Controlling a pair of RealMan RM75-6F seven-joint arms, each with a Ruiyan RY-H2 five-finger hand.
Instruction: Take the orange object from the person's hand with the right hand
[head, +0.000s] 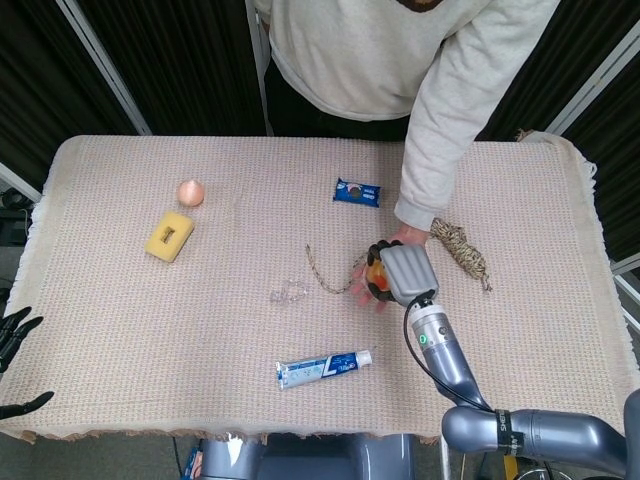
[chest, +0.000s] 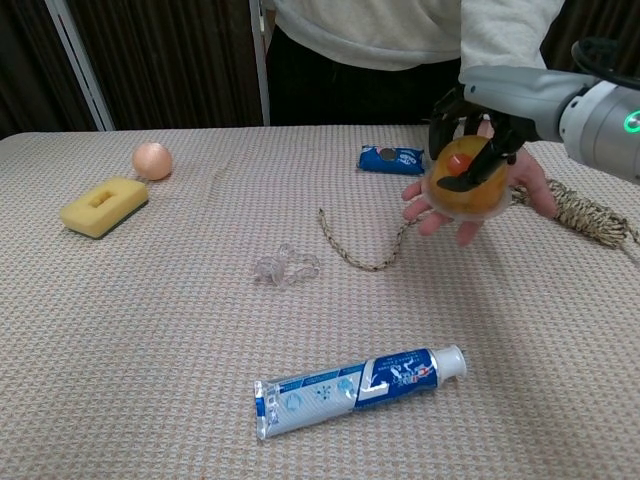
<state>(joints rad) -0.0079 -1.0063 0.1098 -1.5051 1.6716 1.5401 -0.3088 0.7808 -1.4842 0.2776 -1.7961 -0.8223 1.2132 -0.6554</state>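
Note:
The orange object (head: 374, 272) (chest: 468, 186), a domed cup with a red spot, lies on the person's upturned palm (chest: 531, 186) above the table's right half. My right hand (head: 404, 272) (chest: 482, 128) covers it from above, its dark fingers curled around the top and sides. In the head view the hand hides most of the object and the palm (head: 404, 236). My left hand (head: 14, 362) hangs off the table's front left edge, holding nothing, with its fingers apart.
A toothpaste tube (head: 322, 368) (chest: 355, 390) lies near the front edge. Also on the cloth are a clear plastic piece (head: 288, 294), a rope bundle (head: 460, 248) (chest: 585, 215), a blue packet (head: 357, 192), a yellow sponge (head: 170, 236) and a peach ball (head: 191, 192).

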